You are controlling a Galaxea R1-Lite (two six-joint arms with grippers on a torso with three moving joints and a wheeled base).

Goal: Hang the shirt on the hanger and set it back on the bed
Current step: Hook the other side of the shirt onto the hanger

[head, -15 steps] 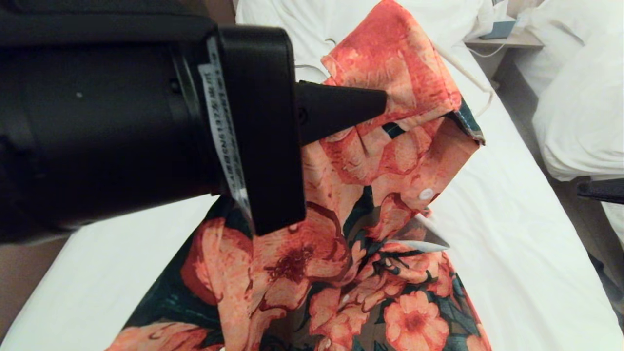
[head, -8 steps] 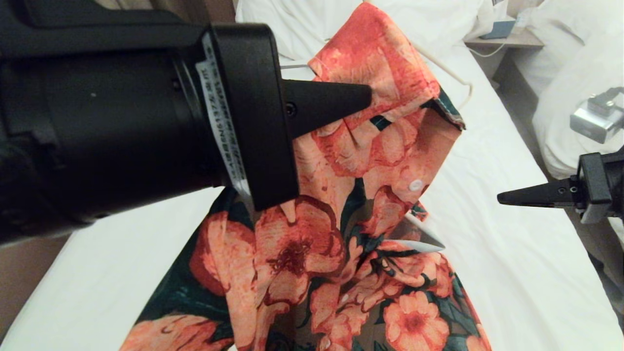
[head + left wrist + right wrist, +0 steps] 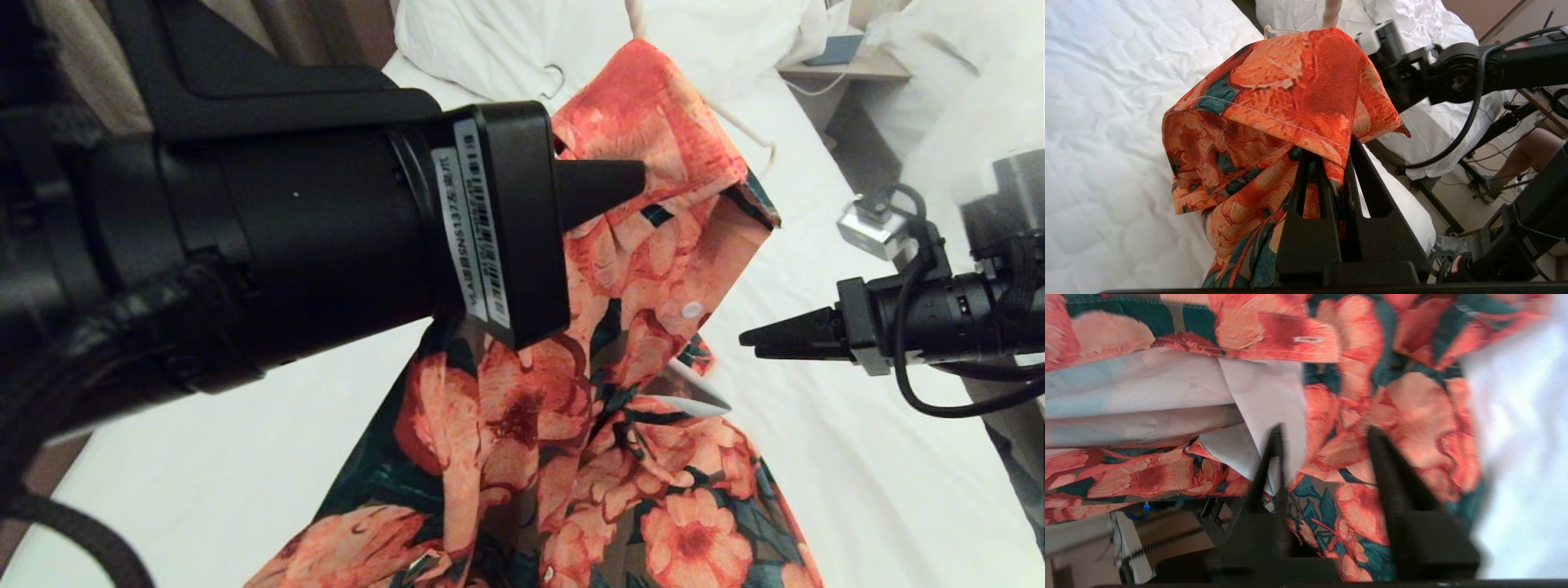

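Right, left gripper (image 3: 633, 181) is up high, jaws pinched tight on a fold of the shirt (image 3: 620, 457), lifting the top of it above the bed (image 3: 857, 457) while the rest drapes down to the sheet. Wrist cam confirms: fabric clamped between the fingers (image 3: 1331, 171), cloth bunched over the tips. Right gripper (image 3: 747, 339) is lower, tilted downward, off to the shirt's right, not touching, pointing at the collar area. Its fingers (image 3: 1388, 465) are parted approx halfway, nothing held. Hanger (image 3: 755, 135) shows as a thin cream wire behind the shirt's top, towards the pillow (image 3: 506, 41).
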